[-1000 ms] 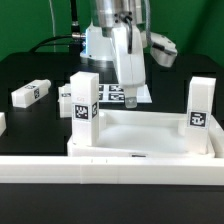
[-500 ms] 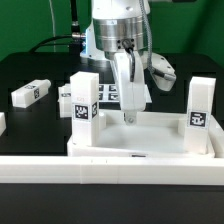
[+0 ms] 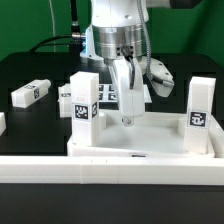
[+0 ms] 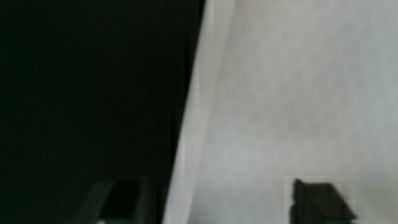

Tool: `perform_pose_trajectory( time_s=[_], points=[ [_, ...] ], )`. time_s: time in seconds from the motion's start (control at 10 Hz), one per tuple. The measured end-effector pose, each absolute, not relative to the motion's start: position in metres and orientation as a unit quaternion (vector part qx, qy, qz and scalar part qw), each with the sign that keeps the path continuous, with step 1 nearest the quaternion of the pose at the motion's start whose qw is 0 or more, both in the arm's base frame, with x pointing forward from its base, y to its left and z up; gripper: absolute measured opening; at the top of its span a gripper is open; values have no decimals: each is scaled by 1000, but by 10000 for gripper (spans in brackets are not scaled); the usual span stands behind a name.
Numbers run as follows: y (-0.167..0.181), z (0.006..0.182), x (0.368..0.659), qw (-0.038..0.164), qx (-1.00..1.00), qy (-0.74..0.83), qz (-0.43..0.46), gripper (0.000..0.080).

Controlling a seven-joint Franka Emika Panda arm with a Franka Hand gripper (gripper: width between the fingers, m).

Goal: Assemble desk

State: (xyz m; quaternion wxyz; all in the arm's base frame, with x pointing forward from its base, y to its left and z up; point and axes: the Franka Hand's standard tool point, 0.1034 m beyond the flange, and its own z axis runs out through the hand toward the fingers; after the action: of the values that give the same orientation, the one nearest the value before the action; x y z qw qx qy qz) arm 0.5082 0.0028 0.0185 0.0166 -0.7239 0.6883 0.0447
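1. My gripper point(image 3: 125, 66) is about half open and still closing; it holds no leg. In the wrist view I see my dark fingertips point(image 4: 317, 198) on either side of the tabletop's white rim.
2. The tabletop point(image 3: 140, 150) lies with its rim up. My fingertips are down at the rim that is away from the exterior camera, about midway along it; I cannot tell whether they touch.
3. Two standing legs are on the tabletop: one at its near corner on the exterior view's left point(image 3: 82, 102), one at its near corner on the exterior view's right point(image 3: 197, 105). A fourth leg point(image 3: 32, 92) lies on its side well apart from the tabletop, beyond the exterior view's left end of it. The marker board point(image 3: 107, 94) lies behind the tabletop.
4. I judge that the step in hand is to grip the tabletop by this rim. The far corners look free, and their sockets show beside the standing legs.
5. To do it well, I should keep the rim between my fingers as they close, so that they meet it straight.
6. I should pass behind the standing legs without brushing them; a push could move the tabletop.
7. I should close slowly and hold firmly; if the rim slips in my pads, the tabletop may shift.
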Motion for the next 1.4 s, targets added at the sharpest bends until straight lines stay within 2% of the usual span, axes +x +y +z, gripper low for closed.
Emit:
perform_pose_trajectory(
  time_s=[0.1,0.2,0.3,0.4,1.1,1.4],
  points=[
    [3,16,506,14,-724,688,47,238],
    [4,16,507,14,-725,688,47,103],
    [1,16,508,15,-723,689,44,103],
    [0,16,507,14,-723,689,44,70],
    [-1,16,507,14,-724,688,45,70],
    [-22,21,497,10,-781,621,65,71]
  ],
)
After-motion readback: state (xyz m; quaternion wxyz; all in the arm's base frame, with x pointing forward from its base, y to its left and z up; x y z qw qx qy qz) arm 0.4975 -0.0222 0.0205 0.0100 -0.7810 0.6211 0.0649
